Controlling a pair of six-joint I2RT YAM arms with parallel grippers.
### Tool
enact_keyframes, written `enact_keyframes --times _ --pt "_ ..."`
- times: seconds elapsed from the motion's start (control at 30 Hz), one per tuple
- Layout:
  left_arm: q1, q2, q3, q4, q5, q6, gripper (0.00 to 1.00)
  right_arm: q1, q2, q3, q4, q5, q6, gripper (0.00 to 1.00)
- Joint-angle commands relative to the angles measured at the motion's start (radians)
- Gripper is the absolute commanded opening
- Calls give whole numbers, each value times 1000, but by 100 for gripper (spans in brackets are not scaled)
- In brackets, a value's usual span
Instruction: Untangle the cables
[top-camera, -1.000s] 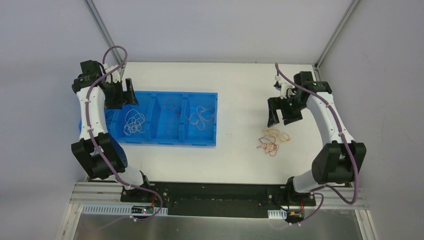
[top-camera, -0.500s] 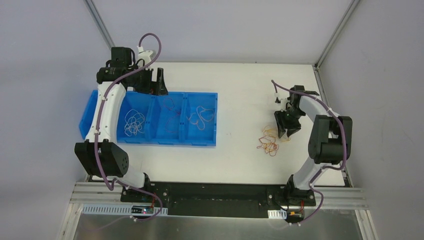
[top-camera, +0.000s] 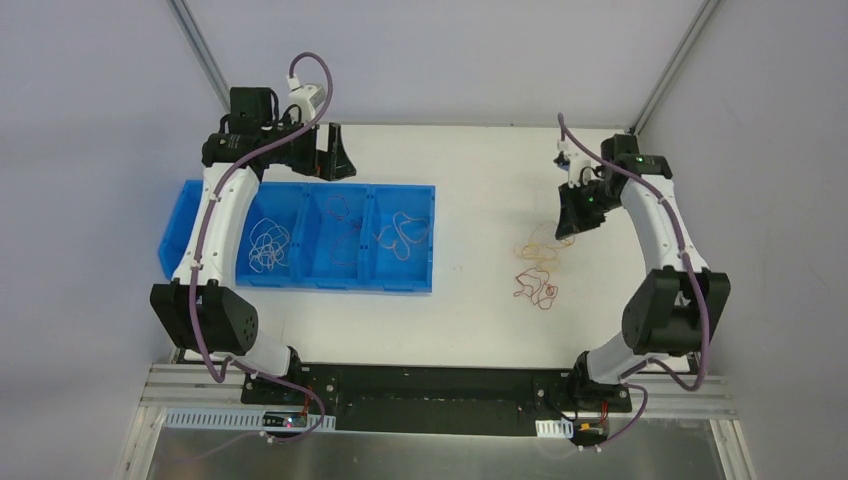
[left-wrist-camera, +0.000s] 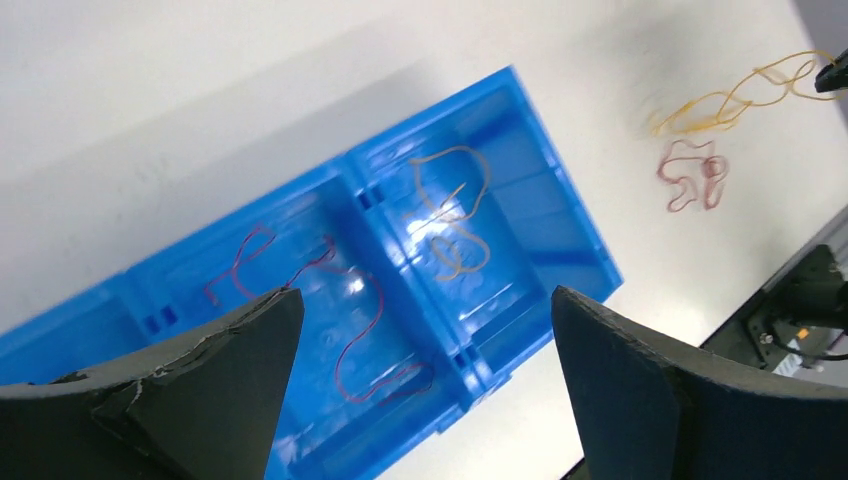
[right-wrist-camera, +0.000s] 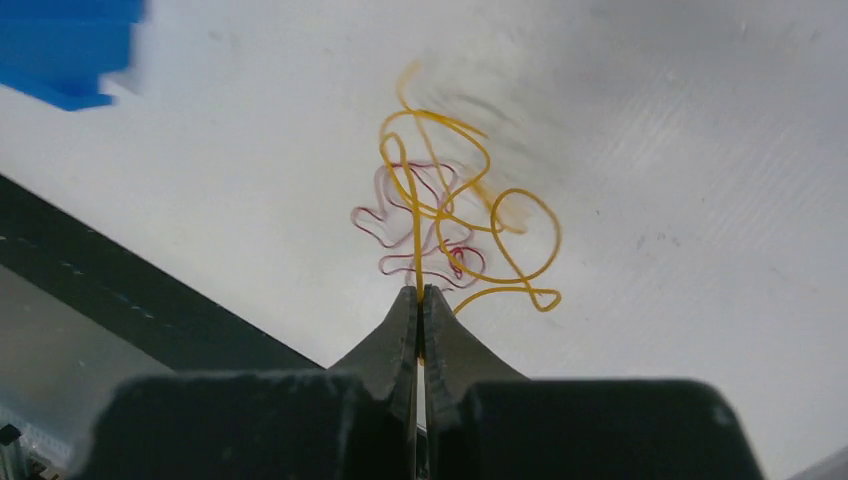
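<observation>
1. A blue bin (top-camera: 330, 285) of glossy moulded plastic sits on the white table (top-camera: 470, 320), left of centre. It is long and rectangular, and straight walls divide it into a row of cells.
2. One cell holds a white cable (top-camera: 265, 245), curled in loose loops. The next cell to the right holds a dark-red cable (left-wrist-camera: 345, 340). The right-end cell holds a pale orange cable (left-wrist-camera: 450, 215), and lamp glare shines on that cell's floor. The left-end cell lies largely behind the left arm, so its contents cannot be made out.
3. All the cables are hair-thin and springy, and each lies in irregular curls.
4. Two more cables are well to the right of the bin: a yellow cable (right-wrist-camera: 470, 215) and a loose red cable (right-wrist-camera: 400, 235). Whether they are knotted together cannot be told.
5. The right gripper (right-wrist-camera: 420, 295) has its black tapered fingers pressed together on a strand of the yellow cable. The cable's loops spread beyond the fingertips.
6. The left gripper (top-camera: 337, 158) hangs above the bin's far edge. Its dark wedge-shaped fingers are spread wide and hold nothing.
</observation>
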Motion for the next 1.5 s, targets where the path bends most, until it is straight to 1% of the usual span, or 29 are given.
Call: enact_keyframes --times 0.0,0.1,0.17,0.33,0.43,0.6,0.67,0.7,0.77,0.8,0.83,0.9,0.93,1.0,1.03,1.07,1.1,1.13,1.17,1.2,1.23,1.33,1.4,1.47 --pt "-41 -51 -5 197 189 -100 99 6 -132 156 -187 -311 -17 0" --pt "-123 -63 -26 315 248 -126 99 23 -171 237 -225 -399 3 0" --pt "-215 -51 -17 379 258 -162 99 63 -199 274 -231 -427 12 0" --pt "-420 34 58 445 277 -189 99 115 -233 328 -230 -483 41 0" --pt "-533 90 79 496 262 -207 99 144 -255 341 -207 -506 73 0" --pt "-663 157 78 561 263 -222 99 198 -297 343 -150 -522 138 0" --pt "-700 175 74 579 239 -226 96 218 -312 337 -128 -523 162 0" --pt "-717 185 74 583 216 -225 93 222 -320 333 -117 -527 175 0" --pt "-743 208 84 584 170 -230 83 231 -338 319 -90 -528 198 0" --pt "-752 221 93 584 155 -238 77 232 -348 310 -75 -521 209 0" --pt "-754 228 102 584 147 -248 68 232 -357 302 -62 -508 217 0" --pt "-755 236 123 585 142 -284 45 233 -385 275 -28 -454 232 0" --pt "-755 234 136 588 151 -304 31 232 -403 250 5 -411 247 0" --pt "-759 221 155 610 149 -369 3 231 -451 175 134 -304 286 0" --pt "-760 210 155 637 149 -416 0 231 -484 123 210 -241 323 0" --pt "-761 200 152 672 152 -462 0 230 -515 73 300 -179 353 1" --pt "-764 191 148 704 153 -516 0 230 -548 15 384 -139 383 7" --pt "-767 185 147 731 154 -555 0 229 -576 -38 463 -119 407 19" --pt "-768 185 151 751 156 -586 0 229 -597 -81 539 -113 431 37" --pt "-769 186 160 774 159 -616 0 229 -610 -118 598 -117 461 46" --pt "-770 191 171 785 161 -637 0 229 -612 -141 647 -132 490 50" --pt "-772 209 205 788 168 -675 0 230 -575 -160 750 -182 617 72" --pt "-771 212 213 789 167 -682 0 230 -546 -155 806 -202 701 77" --pt "-772 208 217 791 167 -688 0 230 -527 -161 855 -204 749 77"
